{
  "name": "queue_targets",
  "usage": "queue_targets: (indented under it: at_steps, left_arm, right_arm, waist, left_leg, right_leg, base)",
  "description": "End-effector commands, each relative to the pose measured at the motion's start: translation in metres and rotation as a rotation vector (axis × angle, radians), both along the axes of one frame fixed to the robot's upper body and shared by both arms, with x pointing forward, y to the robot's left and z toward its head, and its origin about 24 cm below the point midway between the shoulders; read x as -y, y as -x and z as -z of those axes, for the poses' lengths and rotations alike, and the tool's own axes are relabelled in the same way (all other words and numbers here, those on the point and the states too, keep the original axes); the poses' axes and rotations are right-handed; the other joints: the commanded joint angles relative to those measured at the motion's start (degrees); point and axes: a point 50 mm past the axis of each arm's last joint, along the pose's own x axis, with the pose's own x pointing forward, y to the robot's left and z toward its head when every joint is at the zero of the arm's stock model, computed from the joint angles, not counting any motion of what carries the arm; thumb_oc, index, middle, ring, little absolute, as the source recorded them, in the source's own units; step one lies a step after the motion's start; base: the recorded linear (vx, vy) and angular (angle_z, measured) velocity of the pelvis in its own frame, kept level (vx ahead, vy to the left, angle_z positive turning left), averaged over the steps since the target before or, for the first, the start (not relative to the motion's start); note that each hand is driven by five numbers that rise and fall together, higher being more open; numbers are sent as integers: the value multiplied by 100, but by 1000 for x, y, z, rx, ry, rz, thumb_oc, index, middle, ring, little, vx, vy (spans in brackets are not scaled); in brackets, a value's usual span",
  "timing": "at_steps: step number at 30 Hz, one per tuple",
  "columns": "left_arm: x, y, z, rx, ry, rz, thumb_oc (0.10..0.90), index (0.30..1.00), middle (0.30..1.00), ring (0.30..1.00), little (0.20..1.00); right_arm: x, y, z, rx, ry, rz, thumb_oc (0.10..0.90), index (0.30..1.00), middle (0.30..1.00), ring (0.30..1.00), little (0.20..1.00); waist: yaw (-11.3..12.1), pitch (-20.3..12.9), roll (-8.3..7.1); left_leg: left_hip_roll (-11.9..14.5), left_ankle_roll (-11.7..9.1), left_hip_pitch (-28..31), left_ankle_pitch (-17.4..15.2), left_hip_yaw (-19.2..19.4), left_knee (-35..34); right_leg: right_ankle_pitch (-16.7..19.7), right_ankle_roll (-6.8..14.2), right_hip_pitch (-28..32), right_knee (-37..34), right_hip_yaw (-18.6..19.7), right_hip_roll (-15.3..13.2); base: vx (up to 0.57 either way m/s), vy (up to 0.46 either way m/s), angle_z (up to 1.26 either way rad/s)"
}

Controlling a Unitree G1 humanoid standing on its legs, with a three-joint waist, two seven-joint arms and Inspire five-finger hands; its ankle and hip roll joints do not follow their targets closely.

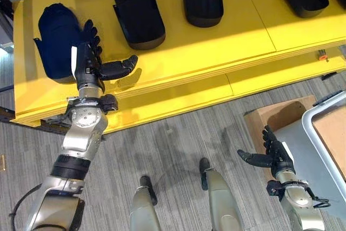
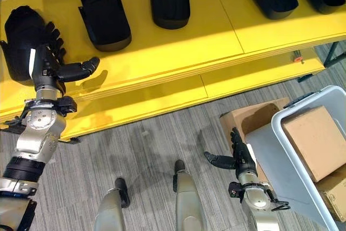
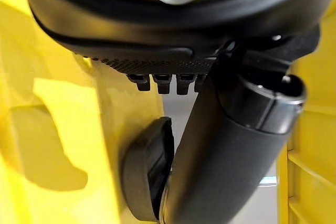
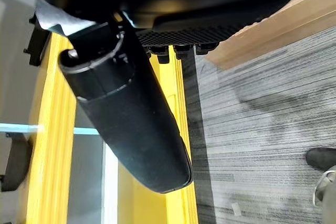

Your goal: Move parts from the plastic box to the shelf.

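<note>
Left hand [image 1: 89,60] fingers released, straight, tips over the leftmost black part [image 1: 57,39] on yellow shelf [image 1: 216,41]. Right hand [image 2: 240,160] fingers released, empty, just beside plastic box [image 2: 292,150] holding cardboard boxes [image 2: 316,142].

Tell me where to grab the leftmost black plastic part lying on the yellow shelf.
Probably the leftmost black plastic part is best taken across its narrower rounded end, coming from above: it lies flat on the yellow shelf, and the open left hand already sits by its right side.

Black parts [image 2: 105,14] line the yellow shelf [image 2: 178,52] — both hands spread, empty.
</note>
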Motion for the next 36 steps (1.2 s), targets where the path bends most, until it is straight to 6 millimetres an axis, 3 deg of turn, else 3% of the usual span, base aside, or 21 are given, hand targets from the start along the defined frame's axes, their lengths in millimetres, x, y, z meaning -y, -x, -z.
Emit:
queue_targets:
  at_steps: [1,9,16,27,35,36]
  left_arm:
    - [-1,1,-58,250,9,-26,900,1000,1000,1000,1000]
    - [-4,-5,-55,231,52,-101,900,1000,1000,1000,1000]
    - [-7,4,-57,285,39,-194,900,1000,1000,1000,1000]
    - [-12,15,-83,381,-130,-322,900,1000,1000,1000,1000]
    - [-12,15,-83,381,-130,-322,900,1000,1000,1000,1000]
    - [-17,13,-90,375,-177,-364,900,1000,1000,1000,1000]
  right_arm:
    - [8,-2,-37,169,70,0,900,1000,1000,1000,1000]
    - [5,-1,-36,169,72,-3,900,1000,1000,1000,1000]
    - [5,0,-39,188,80,3,900,1000,1000,1000,1000]
    - [8,0,-41,201,89,-6,900,1000,1000,1000,1000]
    - [8,0,-41,201,89,-6,900,1000,1000,1000,1000]
    - [9,1,-42,202,93,-12,900,1000,1000,1000,1000]
  waist:
    - [-16,-433,-62]
    - [-56,-451,-82]
    - [-38,-476,-130]
    - [-20,-525,-140]
    - [-20,-525,-141]
    - [-38,-541,-130]
  left_leg:
    - [191,154,139,105,-66,-244]
    - [199,139,170,105,-31,-257]
    - [199,137,178,92,-21,-257]
    - [194,127,170,90,-31,-266]
    - [194,127,170,90,-32,-266]
    - [201,129,158,87,-27,-252]
  right_leg:
    - [-282,201,716,-424,304,-141]
    - [-287,205,730,-431,325,-148]
    - [-295,205,734,-425,341,-140]
    - [-297,218,730,-418,315,-154]
    - [-297,218,730,-418,315,-154]
    - [-293,227,718,-417,324,-148]
  base:
    - [11,2,-12]
    - [4,-1,-2]
    - [0,0,0]
    - [0,0,0]
    - [0,0,0]
    - [36,8,0]
